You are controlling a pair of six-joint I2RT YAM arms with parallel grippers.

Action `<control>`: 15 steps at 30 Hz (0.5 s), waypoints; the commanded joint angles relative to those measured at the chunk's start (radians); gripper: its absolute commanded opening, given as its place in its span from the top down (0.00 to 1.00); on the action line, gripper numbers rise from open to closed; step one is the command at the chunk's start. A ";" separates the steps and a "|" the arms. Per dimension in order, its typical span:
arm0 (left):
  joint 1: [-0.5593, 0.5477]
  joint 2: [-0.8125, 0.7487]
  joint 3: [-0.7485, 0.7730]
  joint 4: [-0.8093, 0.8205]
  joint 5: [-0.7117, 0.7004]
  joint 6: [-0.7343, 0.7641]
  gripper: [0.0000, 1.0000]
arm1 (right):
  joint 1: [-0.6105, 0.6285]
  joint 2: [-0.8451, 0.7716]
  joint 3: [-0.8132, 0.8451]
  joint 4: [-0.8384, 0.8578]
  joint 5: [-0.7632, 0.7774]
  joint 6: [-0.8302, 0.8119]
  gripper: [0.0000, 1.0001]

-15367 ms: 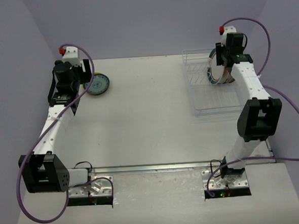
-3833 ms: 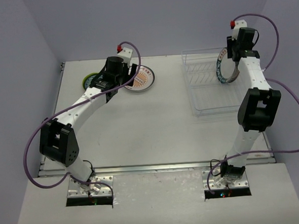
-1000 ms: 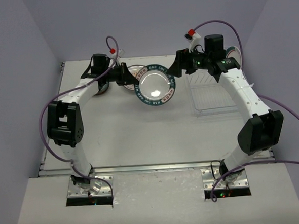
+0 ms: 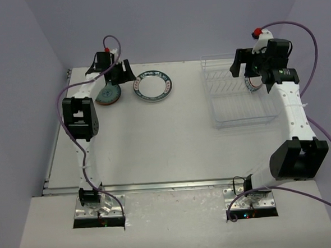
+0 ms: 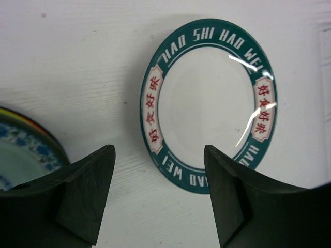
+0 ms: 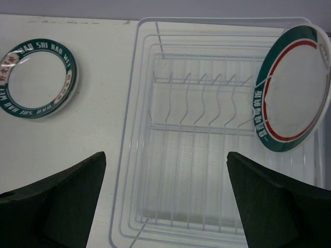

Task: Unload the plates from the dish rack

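One racked plate (image 6: 295, 88) is left in the dish rack (image 6: 155, 129). It stands on edge in the end slot, at the right of the right wrist view. It's tilted rather than plumb, face turned toward that camera. Every other slot in view is bare. The top view shows only a sliver of it behind the wrist.

Key relation: right gripper (image 6: 165, 160) hovers over the rack with the jaws spread as wide as they go and nothing between them. The gap is centred over empty prongs. The plate sits off to the right-finger side and a bit farther out, not between the fingers. Its outline reads as an ellipse, long axis running upper right to lower left. My read is that the jaws need to shift right and straddle the upper rim, one finger per face.

The right arm is clearly the nearer one. Left gripper (image 5: 159, 170) is well apart, left of centre over the table (image 4: 172, 140). It's partly open, empty, and hangs above the lettered plate (image 5: 209, 103), which lies flat and clear of both fingers. A stack (image 5: 23, 155) of other plates sits near it, on the left-finger side.

Materials:
- **Racked plate:** glossy, hard, thin-lipped, with a white centre, red ring and dark green rim. Probably slick to pinch.
- **Lettered plate:** same gloss, teal rim with white lettering and red-on-cream panels.
- **Rack:** thin white wire with wavy prongs and raised sides. It looks light, so it may drag if the plate snags.
- **Table:** matte white.
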 commanded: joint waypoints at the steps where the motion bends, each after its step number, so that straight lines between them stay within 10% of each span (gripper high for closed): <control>1: -0.077 -0.237 -0.055 0.019 -0.296 0.203 0.33 | -0.004 0.005 0.020 0.030 0.144 -0.085 0.01; 6: -0.235 -0.468 -0.326 0.156 -0.573 0.391 0.32 | -0.023 0.075 0.049 0.031 0.273 -0.147 0.01; 15: -0.299 -0.598 -0.507 0.171 -0.529 0.370 0.32 | -0.146 0.248 0.233 0.044 0.293 -0.152 0.03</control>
